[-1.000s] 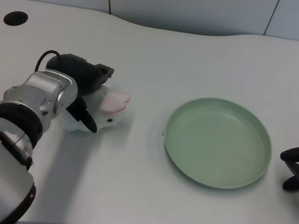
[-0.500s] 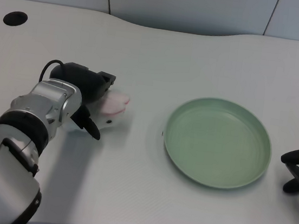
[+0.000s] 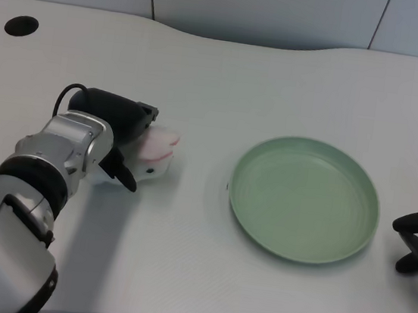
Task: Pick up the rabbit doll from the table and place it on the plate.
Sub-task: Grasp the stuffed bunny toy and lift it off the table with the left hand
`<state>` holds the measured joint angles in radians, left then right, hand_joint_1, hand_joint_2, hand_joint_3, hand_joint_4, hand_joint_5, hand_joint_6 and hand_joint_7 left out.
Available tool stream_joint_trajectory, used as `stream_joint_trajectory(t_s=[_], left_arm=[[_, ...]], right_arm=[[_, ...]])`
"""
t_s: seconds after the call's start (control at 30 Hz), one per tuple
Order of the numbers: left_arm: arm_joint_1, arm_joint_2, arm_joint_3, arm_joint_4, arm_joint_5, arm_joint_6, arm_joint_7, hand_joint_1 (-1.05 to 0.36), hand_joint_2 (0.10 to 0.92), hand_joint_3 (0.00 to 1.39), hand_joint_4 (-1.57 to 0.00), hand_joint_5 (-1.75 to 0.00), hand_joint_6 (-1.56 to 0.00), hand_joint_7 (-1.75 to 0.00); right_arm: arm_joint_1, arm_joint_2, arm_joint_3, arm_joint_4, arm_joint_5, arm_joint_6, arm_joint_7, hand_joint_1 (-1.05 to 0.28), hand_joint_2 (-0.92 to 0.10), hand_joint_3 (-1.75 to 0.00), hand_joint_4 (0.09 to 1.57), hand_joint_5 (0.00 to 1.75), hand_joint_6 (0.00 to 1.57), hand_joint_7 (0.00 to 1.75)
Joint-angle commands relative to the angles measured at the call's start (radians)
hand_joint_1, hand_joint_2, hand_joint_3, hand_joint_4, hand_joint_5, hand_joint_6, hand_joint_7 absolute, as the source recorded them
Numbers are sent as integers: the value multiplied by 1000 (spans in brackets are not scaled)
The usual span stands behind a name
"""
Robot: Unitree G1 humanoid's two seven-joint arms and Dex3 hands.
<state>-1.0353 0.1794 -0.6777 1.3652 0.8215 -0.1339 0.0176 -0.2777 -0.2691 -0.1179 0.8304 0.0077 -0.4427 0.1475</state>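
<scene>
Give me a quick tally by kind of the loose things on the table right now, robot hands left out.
Rabbit doll: 1, white with pink ears, under the left hand
Plate: 1, green, nothing on it
Total: 2

No readable text, label, brand, number or sign anywhere in head view. Rabbit doll [image 3: 153,150]: plain white and pink, no tag visible. Green plate [image 3: 304,199]: unmarked. White table [image 3: 219,74]: bare surface, no print. Silver left forearm [image 3: 48,160] and black left hand [image 3: 121,127]: no legible marking.
</scene>
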Motion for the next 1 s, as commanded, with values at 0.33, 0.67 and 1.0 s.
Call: stream_joint_trajectory(t_s=[0.33,0.67,1.0], left_arm=[[32,12,-48,14,46,-23,96,-581,766,2,-416,-82,-429,-40],[31,29,24,14,-15,-100,143,-259,860,5,-440,-1495,-438,-1258],[17,29,5,14,18,-78,229,-172,920,87,-639,-1697,-554,-1571]], right_arm=[[70,-8,-21,-80,26,25,12,-838,-921,-119,895,1066,762,945],[88,-3,-22,-112,38,49,15,-830,-920,-107,894,1033,770,941],[58,-4,-10,-62,22,14,15,-841,-920,-127,903,1040,770,951]])
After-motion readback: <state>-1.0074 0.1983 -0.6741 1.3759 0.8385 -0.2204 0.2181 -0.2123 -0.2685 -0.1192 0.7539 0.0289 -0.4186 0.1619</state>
